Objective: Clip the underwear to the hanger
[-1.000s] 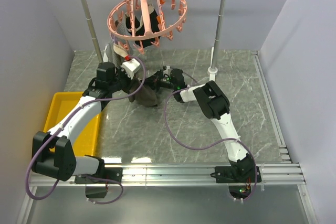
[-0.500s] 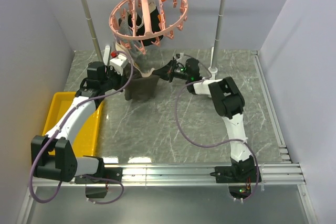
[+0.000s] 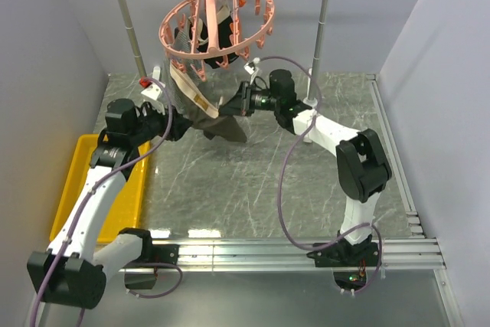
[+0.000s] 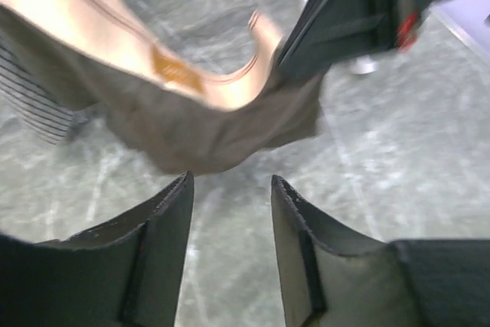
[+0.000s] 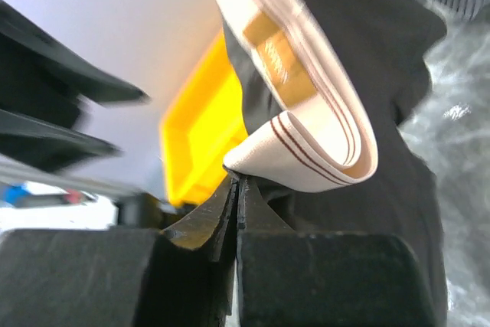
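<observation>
Both arms have raised underwear (image 3: pixel 222 124) toward hanger (image 3: pixel 218 28). We see left gripper (image 4: pixel 230 181) half open, empty, cloth just past its fingertips. Right gripper (image 5: pixel 236 180) pinches waistband (image 5: pixel 306 105) tight. Clipping looks close.

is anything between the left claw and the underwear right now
Nothing visible. The left claw is open, and the underwear hangs just beyond its fingertips, with only the marble tabletop behind the gap. The right claw pinches the waistband at the far end.
</observation>
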